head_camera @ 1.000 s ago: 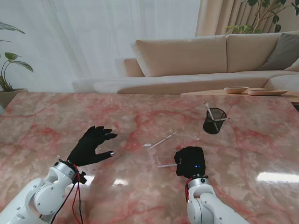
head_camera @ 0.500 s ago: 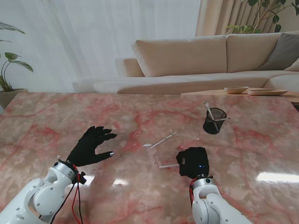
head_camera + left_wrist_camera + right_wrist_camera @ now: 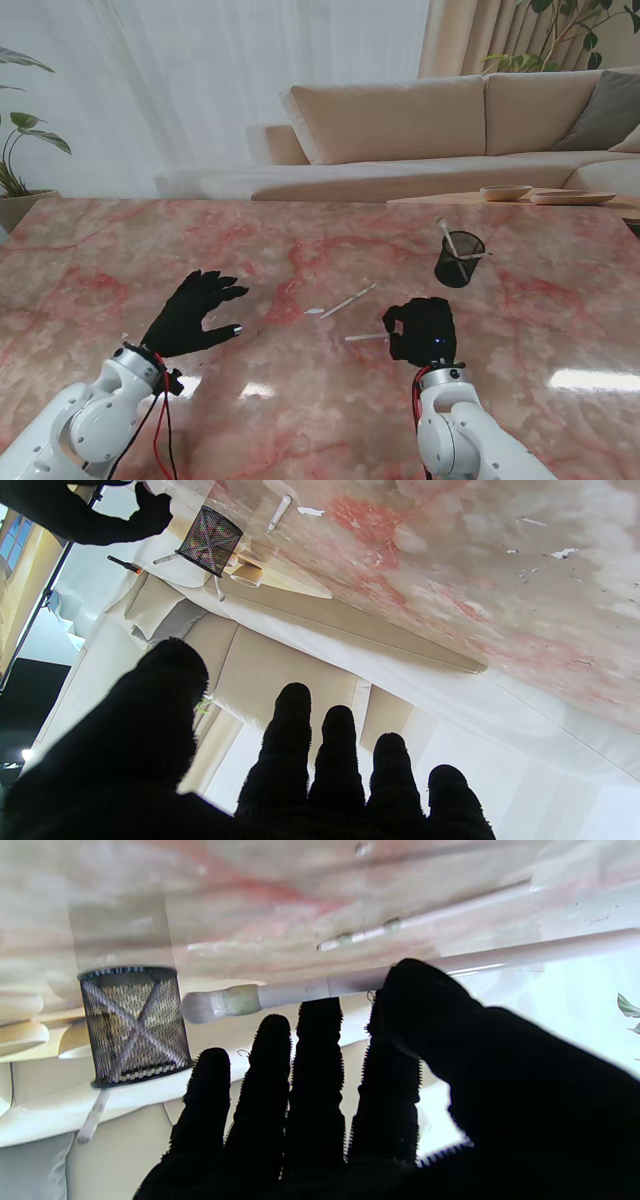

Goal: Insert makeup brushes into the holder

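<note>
The black mesh holder [image 3: 459, 259] stands on the right of the marble table, with two white brushes leaning crossed inside it. My right hand [image 3: 425, 330] is shut on a white makeup brush [image 3: 365, 338], whose handle sticks out to the left. In the right wrist view this brush [image 3: 300, 990] is pinched between thumb and fingers, and the holder [image 3: 135, 1025] lies beyond the fingertips. A second white brush [image 3: 347, 300] lies on the table, left of the holder. My left hand [image 3: 195, 313] hovers open on the left with its fingers spread, holding nothing.
A beige sofa [image 3: 450, 130] runs along the table's far side. A low side table with shallow bowls [image 3: 505, 193] stands behind the holder. A potted plant [image 3: 15, 150] is at the far left edge. Small white flecks lie near the loose brush.
My right hand has risen a little, carrying the brush with it. The left hand has stayed in place.
</note>
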You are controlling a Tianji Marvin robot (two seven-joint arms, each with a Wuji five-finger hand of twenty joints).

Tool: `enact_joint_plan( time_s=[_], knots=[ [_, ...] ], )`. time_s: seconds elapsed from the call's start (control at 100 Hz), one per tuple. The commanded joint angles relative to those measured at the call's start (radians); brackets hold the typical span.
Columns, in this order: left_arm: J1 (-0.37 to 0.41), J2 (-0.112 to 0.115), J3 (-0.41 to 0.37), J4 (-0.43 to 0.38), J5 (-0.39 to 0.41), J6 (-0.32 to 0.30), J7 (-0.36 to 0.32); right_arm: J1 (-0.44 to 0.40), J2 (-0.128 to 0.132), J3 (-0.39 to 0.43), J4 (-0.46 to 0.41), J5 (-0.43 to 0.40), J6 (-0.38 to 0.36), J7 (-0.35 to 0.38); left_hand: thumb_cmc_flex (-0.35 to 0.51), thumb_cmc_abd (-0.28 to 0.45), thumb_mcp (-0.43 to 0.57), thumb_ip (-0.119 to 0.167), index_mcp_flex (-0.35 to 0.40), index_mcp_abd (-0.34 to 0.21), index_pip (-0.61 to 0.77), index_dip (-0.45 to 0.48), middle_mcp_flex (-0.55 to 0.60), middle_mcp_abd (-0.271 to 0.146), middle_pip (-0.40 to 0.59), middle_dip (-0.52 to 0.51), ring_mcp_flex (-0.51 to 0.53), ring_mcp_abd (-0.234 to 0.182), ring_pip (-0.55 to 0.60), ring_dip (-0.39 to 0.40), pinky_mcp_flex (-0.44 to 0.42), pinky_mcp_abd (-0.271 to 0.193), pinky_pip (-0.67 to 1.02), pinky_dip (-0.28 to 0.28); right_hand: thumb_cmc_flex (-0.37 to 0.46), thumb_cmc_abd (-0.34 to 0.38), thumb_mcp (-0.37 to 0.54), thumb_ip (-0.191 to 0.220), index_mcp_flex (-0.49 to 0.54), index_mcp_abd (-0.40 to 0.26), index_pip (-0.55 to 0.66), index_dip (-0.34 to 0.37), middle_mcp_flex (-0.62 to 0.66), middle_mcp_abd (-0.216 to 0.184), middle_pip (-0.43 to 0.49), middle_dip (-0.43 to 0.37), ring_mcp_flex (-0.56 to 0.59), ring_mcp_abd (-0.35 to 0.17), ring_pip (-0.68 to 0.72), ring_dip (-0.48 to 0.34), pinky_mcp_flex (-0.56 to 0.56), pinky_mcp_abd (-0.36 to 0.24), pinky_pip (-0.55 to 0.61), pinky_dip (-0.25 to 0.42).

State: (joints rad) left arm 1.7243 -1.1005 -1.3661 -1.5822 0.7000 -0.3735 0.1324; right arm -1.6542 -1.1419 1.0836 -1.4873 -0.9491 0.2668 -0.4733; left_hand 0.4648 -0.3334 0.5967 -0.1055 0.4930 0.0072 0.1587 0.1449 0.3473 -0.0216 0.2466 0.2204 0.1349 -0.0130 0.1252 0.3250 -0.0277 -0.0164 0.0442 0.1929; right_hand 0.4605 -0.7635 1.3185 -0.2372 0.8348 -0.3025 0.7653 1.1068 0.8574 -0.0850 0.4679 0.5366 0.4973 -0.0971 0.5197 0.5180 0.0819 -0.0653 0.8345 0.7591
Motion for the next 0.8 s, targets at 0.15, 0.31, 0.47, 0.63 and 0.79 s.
enact_joint_plan(
  time_s=[0.15, 0.31, 0.47, 0.63, 0.79],
  knots=[
    [0.007, -0.003, -0.001, 0.0, -0.001, 0.002, 0.007, -0.005, 0.016, 0.058, -0.059, -0.043, -0.009, 0.034, 0.0, 0.034, -0.027, 0.033, 0.006, -0.023, -0.005, -0.003, 0.001, 0.003, -0.03, -0.013, -0.024, -0.023, -0.03, 0.001, 0.002, -0.003, -0.039, -0.011, -0.01, 0.035, 0.022, -0.006, 0.04, -0.056, 0.069, 0.034, 0.038, -0.004, 0.024, 0.008, 0.06, 0.014, 0.011, 0.002, 0.005, 0.019, -0.001, 0.005],
    [0.004, -0.003, 0.002, 0.005, -0.002, 0.003, 0.01, 0.009, 0.025, 0.095, -0.069, -0.08, -0.02, 0.055, -0.001, 0.034, -0.026, 0.032, 0.005, -0.023, -0.006, -0.003, 0.001, 0.002, -0.031, -0.013, -0.025, -0.024, -0.03, 0.0, 0.002, -0.003, -0.04, -0.012, -0.012, 0.039, 0.019, -0.004, 0.036, -0.065, 0.068, 0.04, 0.058, -0.001, 0.021, 0.018, 0.087, 0.023, 0.024, 0.013, 0.015, 0.027, 0.001, 0.007],
    [0.001, -0.004, 0.005, 0.012, -0.006, 0.006, 0.009, 0.024, 0.032, 0.144, -0.079, -0.108, -0.028, 0.078, 0.0, 0.034, -0.024, 0.032, 0.002, -0.023, -0.007, -0.004, 0.001, 0.001, -0.031, -0.014, -0.025, -0.024, -0.03, 0.0, 0.003, -0.003, -0.041, -0.013, -0.012, 0.04, 0.017, -0.001, 0.037, -0.063, 0.066, 0.043, 0.061, -0.001, 0.011, 0.028, 0.08, 0.014, 0.024, 0.02, 0.014, 0.026, 0.001, 0.008],
    [-0.002, -0.004, 0.007, 0.022, -0.008, 0.011, 0.011, 0.047, 0.042, 0.203, -0.091, -0.149, -0.045, 0.107, 0.0, 0.033, -0.023, 0.032, 0.003, -0.023, -0.007, -0.004, 0.001, 0.0, -0.03, -0.013, -0.025, -0.024, -0.03, 0.0, 0.003, -0.004, -0.042, -0.015, -0.011, 0.04, 0.015, 0.002, 0.037, -0.065, 0.063, 0.043, 0.062, -0.001, 0.001, 0.032, 0.076, 0.012, 0.026, 0.026, 0.011, 0.026, 0.0, 0.01],
    [-0.009, -0.005, 0.011, 0.037, -0.012, 0.017, 0.016, 0.086, 0.049, 0.247, -0.082, -0.177, -0.051, 0.137, 0.001, 0.033, -0.024, 0.032, 0.002, -0.024, -0.007, -0.004, 0.001, 0.0, -0.03, -0.013, -0.025, -0.025, -0.03, 0.0, 0.003, -0.003, -0.042, -0.015, -0.009, 0.042, 0.013, 0.003, 0.037, -0.065, 0.062, 0.044, 0.062, 0.0, -0.005, 0.034, 0.072, 0.011, 0.027, 0.029, 0.008, 0.025, -0.002, 0.01]
  ],
)
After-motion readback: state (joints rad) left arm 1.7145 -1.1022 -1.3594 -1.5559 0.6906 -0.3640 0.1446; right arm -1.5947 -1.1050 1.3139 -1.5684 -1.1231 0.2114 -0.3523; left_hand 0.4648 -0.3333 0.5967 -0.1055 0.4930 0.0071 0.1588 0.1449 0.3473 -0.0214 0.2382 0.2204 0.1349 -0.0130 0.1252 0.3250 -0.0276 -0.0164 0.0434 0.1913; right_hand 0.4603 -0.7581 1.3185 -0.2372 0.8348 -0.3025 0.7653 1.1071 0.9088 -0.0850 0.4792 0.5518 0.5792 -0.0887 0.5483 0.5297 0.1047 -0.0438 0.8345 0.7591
